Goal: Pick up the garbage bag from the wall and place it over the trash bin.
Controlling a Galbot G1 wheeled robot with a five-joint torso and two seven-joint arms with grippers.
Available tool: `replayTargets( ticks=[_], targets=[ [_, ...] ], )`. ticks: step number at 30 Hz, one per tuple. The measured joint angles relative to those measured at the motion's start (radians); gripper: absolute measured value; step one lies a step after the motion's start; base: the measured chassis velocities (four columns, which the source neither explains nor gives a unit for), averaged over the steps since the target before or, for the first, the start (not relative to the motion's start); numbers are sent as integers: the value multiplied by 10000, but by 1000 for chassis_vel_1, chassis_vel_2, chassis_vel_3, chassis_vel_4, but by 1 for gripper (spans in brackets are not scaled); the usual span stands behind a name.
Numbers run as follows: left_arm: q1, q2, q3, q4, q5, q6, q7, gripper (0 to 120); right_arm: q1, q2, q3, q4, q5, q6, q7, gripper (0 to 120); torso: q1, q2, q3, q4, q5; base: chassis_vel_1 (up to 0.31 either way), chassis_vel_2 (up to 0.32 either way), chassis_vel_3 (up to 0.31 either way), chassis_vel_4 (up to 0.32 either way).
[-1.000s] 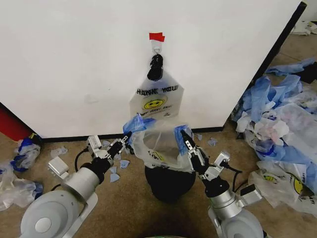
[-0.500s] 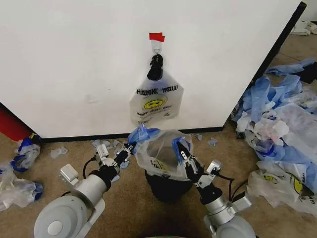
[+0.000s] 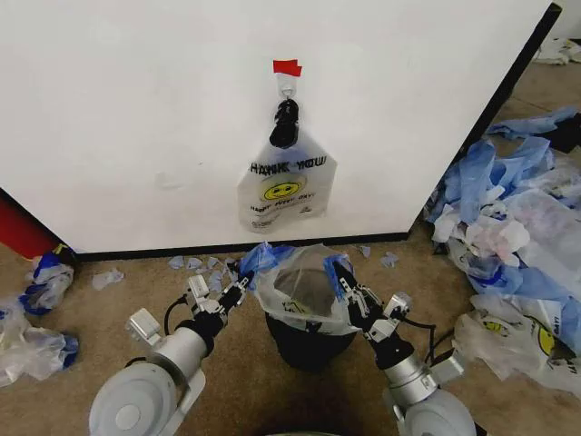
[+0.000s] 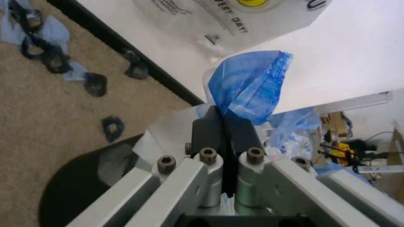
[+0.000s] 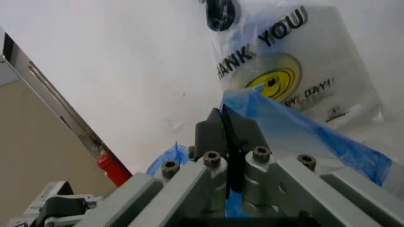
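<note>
At six o'clock the trash bin (image 3: 307, 338) sits under the garbage bag (image 3: 300, 291), its mouth held open above the rim. Left gripper (image 3: 240, 283) at nine and right gripper (image 3: 343, 282) at three each pinch a blue handle. Beyond, at twelve, a THANK YOU bag (image 3: 286, 186) hangs on the wall (image 3: 136, 118).
</note>
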Motion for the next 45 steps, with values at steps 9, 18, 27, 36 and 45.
replayTargets(
  ticks=[9,18,27,36,45],
  targets=[
    [141,-166,311,376,477,-93,-19,0,-12,-15,-124,-335,-273,9,132,0,0,0,0,0,1,0,0,0,0],
    [669,-173,288,395,1105,-209,91,0,-918,-215,539,-237,-300,411,-319,0,0,0,0,-1,0,0,0,0,0],
    [1543,-41,136,408,2841,-613,993,0,-1929,-229,1440,-167,-443,1080,-844,0,0,0,0,0,-1,0,0,0,0],
    [2211,-205,11,488,4428,-930,1440,0,-2744,175,1778,-294,-970,1620,-829,0,0,1,-1,0,-1,0,0,0,0],
    [2625,-584,130,429,4937,-1048,1517,0,-3771,362,2108,-576,-1202,2402,-843,0,-1,1,-1,-1,0,0,0,0,0]
  ],
)
